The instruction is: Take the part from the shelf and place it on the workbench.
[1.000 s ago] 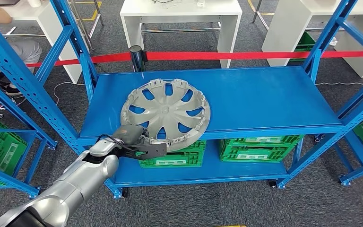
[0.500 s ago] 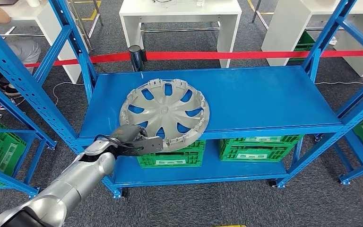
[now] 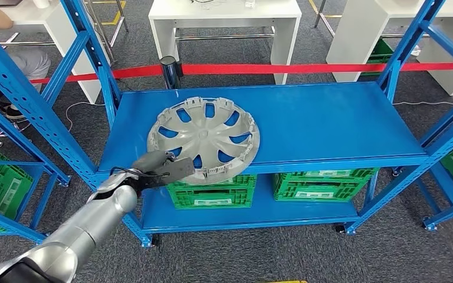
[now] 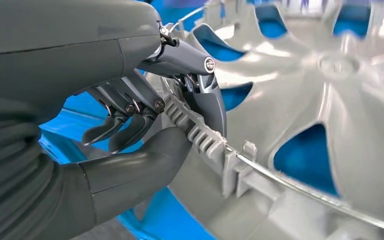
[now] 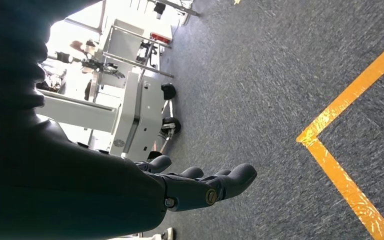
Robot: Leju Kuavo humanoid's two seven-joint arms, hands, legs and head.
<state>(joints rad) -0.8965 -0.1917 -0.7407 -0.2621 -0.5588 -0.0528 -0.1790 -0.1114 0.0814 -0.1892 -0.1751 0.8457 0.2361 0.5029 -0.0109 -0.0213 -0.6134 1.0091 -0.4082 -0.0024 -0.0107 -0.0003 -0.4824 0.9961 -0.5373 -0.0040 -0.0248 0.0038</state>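
A hubcap lies on the shelf, at its front left. Two stacks of crates sit on the level below. White benches stand behind.

Grey carpet covers the floor, crossed by a yellow line. Behind the blue racking, a red barrier tape stretches past white tables. Green crates sit below.
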